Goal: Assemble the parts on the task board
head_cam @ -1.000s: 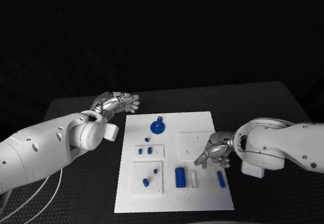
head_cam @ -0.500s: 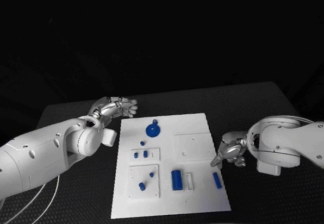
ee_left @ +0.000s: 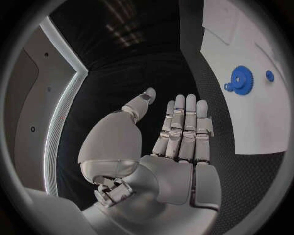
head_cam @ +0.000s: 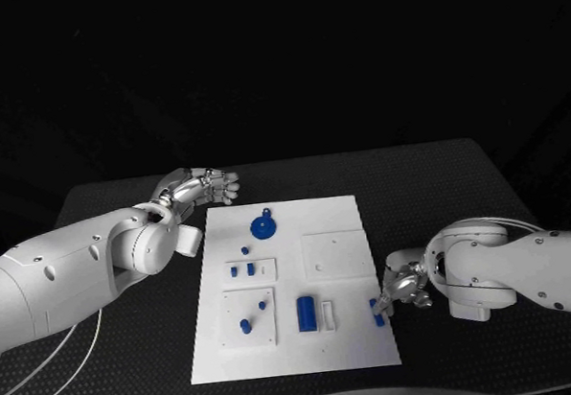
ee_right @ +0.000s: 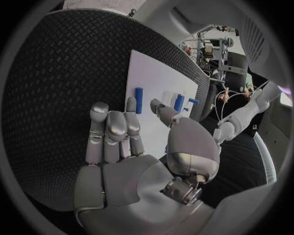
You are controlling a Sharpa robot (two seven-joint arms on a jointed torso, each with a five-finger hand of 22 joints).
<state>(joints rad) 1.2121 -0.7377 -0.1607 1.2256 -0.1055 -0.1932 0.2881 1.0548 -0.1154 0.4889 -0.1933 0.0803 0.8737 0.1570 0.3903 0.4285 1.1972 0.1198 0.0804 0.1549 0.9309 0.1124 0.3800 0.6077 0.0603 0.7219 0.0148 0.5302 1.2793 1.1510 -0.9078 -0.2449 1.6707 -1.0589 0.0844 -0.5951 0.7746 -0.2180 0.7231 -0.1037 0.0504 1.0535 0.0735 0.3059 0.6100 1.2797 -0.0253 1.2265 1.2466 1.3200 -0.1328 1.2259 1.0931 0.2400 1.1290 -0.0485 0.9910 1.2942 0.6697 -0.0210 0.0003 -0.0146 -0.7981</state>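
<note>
The right hand [head_cam: 402, 286], fingers apart and holding nothing, hovers at the board's [head_cam: 329, 217] four o'clock edge beside a blue peg [head_cam: 377, 309]; a careless reach could knock it off; the left hand [head_cam: 201, 186], open, idles at eleven o'clock.

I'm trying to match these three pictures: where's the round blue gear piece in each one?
Head view: blue gear lies at the task board's far end, nearest the left hand.
Left wrist view: gear lies on the board beyond the fingers.
Right wrist view: cannot make it out.
Shared landmark: the white board.
</note>
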